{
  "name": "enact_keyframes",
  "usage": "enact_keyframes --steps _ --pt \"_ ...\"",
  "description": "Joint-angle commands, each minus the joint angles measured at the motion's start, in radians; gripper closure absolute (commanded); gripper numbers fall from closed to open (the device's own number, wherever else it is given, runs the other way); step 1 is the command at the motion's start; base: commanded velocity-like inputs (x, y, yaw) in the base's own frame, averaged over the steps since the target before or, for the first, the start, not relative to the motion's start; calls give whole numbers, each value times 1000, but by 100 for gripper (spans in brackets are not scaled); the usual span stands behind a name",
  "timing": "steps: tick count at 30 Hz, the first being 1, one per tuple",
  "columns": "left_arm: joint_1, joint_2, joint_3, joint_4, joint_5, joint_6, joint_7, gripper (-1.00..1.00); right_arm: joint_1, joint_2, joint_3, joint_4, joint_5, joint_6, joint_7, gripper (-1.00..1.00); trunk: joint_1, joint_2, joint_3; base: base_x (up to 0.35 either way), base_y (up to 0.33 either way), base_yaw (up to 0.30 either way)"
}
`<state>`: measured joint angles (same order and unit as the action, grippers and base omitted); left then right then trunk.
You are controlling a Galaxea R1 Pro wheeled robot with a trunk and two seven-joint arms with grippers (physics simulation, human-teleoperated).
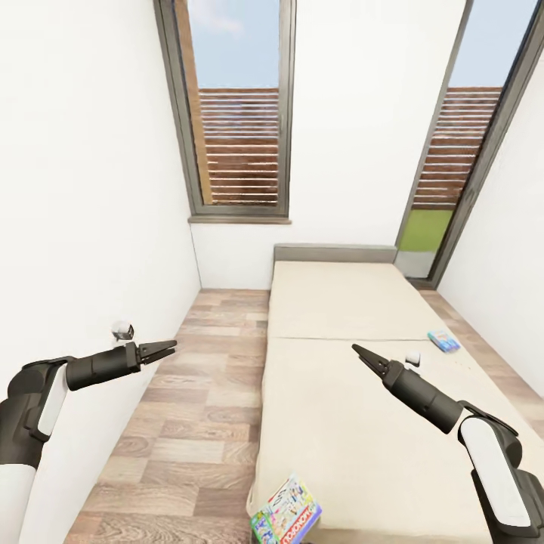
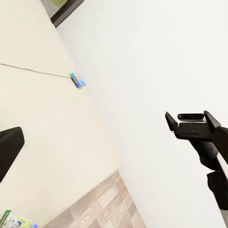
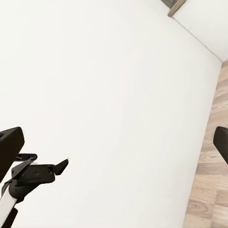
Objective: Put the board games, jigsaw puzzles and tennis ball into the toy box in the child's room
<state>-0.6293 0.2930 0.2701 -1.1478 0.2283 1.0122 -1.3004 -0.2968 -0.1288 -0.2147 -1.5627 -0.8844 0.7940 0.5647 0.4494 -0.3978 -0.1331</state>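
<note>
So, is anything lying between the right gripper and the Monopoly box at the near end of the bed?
Nothing visible: only bare mattress separates the right gripper from the Monopoly box.

Each arm has a glossy white shell with a black joint housing, then a dark grey cylindrical forearm. The left gripper (image 1: 171, 347) and right gripper (image 1: 357, 350) are black, with slim fingers tapering to points. A small white-and-grey knob sits above the left wrist.
</note>
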Motion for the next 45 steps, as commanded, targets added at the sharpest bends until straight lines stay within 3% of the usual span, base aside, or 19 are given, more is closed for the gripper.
enact_keyframes --steps 1,11,45 --pt "-1 0 0 0 2 8 -2 -100 -1 0 -2 0 -2 7 1 -100 1 -2 -2 -6 -20 287" --pt "-1 0 0 0 2 8 -2 -100 -1 0 -2 0 -2 7 1 -100 1 -2 -2 -27 4 114" --pt "-1 0 0 -3 2 8 -3 -100 -1 0 -2 0 -4 8 -1 -100 1 -2 -6 -23 9 3"
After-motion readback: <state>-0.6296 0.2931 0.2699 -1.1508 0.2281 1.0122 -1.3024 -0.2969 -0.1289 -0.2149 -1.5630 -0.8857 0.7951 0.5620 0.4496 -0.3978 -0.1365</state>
